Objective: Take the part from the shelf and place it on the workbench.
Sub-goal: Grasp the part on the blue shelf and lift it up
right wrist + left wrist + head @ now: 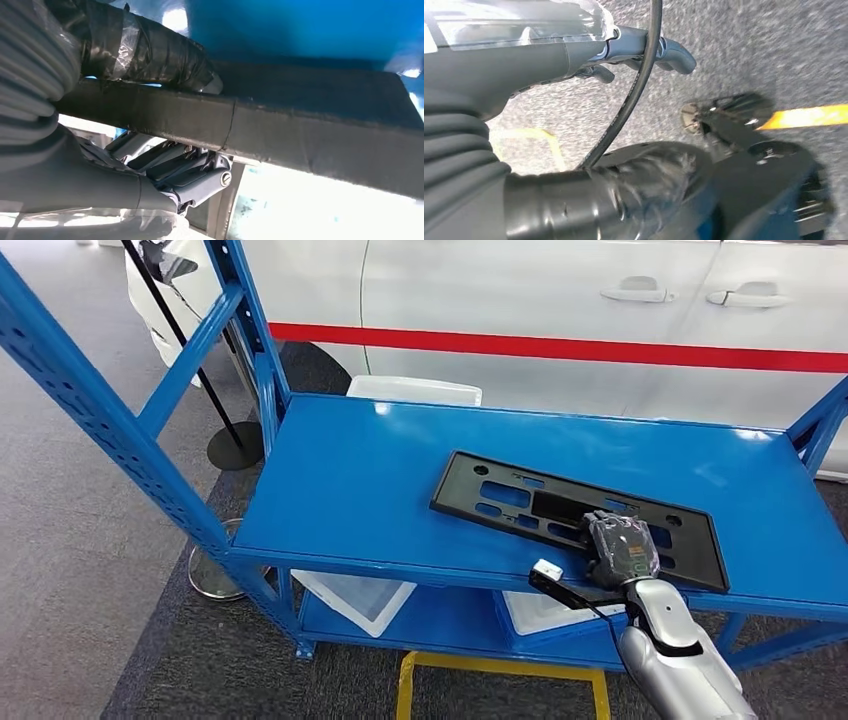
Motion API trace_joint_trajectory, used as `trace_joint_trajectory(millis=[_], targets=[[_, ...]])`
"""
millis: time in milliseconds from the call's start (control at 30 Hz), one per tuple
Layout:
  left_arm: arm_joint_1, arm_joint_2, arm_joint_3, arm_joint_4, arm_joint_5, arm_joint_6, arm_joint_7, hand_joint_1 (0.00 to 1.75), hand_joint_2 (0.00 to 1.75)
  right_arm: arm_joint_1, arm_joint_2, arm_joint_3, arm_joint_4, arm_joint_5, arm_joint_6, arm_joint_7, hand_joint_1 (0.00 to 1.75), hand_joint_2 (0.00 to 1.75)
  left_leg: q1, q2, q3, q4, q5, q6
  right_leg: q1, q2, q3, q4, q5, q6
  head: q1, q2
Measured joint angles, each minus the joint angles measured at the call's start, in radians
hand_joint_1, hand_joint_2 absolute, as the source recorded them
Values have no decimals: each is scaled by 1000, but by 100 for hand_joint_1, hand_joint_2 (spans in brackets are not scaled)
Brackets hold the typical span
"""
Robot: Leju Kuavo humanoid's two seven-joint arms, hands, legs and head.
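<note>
white car (560, 310), black stand (235, 445), clear bins (360, 598)

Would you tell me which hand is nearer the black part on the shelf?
Right. The right hand grips the black part at its near edge; the left hand hangs over the floor.

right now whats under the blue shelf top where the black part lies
Below the blue shelf top sit two clear plastic bins on a lower shelf. The top covers most of them. The right hand holds the black part at its near edge.
</note>
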Motion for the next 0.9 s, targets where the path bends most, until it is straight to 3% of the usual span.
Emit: trace_joint_trajectory(millis=[67,133,233,267,300,333,400,433,467,600,667,733,767,800,833,900], targets=[[0,1,2,0,-3,11,2,0,175,12,-19,-6,-52,-46,7,-35,175,175,0,-1,-2,1,-1,-11,-3,-1,0,-6,6,-11,0,0],[1,4,3,0,-7,18,12,0,175,14,-52,-13,-122,-94,31,-73,175,175,-1,-1,-21,43,-34,-20,-10,-3,0,-14,13,-25,0,0],[1,7,4,0,-7,21,17,0,175,10,-97,-23,-207,-128,58,-99,175,175,4,0,-103,223,-127,-29,-10,-5,-3,-15,15,-33,-1,0],[-1,8,5,0,-7,21,17,0,175,10,-106,-24,-224,-131,61,-101,175,175,5,0,-122,267,-139,-30,-9,-6,-3,-14,15,-34,-1,0],[-2,9,5,0,-7,21,18,0,175,11,-114,-25,-238,-132,63,-102,175,175,6,0,-125,276,-131,-31,-8,-6,-3,-12,14,-34,-1,0],[-3,10,5,0,-8,21,19,0,175,12,-119,-25,-251,-133,64,-104,175,175,6,0,-109,245,-104,-29,-9,-5,-3,-10,12,-33,-1,0],[-1,12,6,0,-8,21,20,0,175,14,-126,-25,-272,-133,65,-105,175,175,6,0,-46,115,-37,-23,-8,-1,-2,-5,7,-27,-1,0],[0,13,6,0,-8,22,20,0,175,15,-130,-25,-279,-133,65,-105,175,175,5,0,-19,58,-18,-19,-7,1,-3,-1,5,-23,-1,0],[1,13,7,0,-8,22,21,0,175,15,-134,-25,-285,-133,65,-105,175,175,3,-1,-5,23,-11,-15,-5,1,-6,0,5,-18,0,0],[1,13,9,0,-8,23,21,0,175,20,-146,-26,-301,-133,65,-105,175,175,3,-2,2,-5,-4,5,-7,0,-11,4,0,5,0,0],[1,14,10,0,-8,23,21,0,175,20,-151,-26,-306,-133,65,-106,175,175,7,-1,7,-16,3,17,-10,0,-40,70,-43,14,0,0],[1,14,10,0,-8,24,21,0,175,23,-156,-26,-307,-133,65,-105,175,175,5,-1,7,-16,3,21,-10,0,-101,198,-104,20,0,0],[1,13,10,0,-8,24,21,0,175,25,-156,-26,-306,-133,66,-105,175,175,5,-1,6,-15,2,22,-10,0,-127,250,-119,23,1,0],[1,13,10,0,-8,24,21,0,175,27,-157,-26,-306,-133,66,-104,175,175,5,-1,6,-13,0,22,-11,0,-139,269,-115,24,0,0],[1,13,10,0,-8,24,21,0,175,28,-157,-26,-307,-133,66,-104,175,175,5,-2,7,-11,-2,22,-11,0,-130,247,-91,24,0,0],[1,13,10,0,-8,24,21,0,175,28,-159,-27,-308,-133,66,-104,175,175,5,-3,9,-4,-9,17,-12,-1,-72,123,-22,22,0,0]])
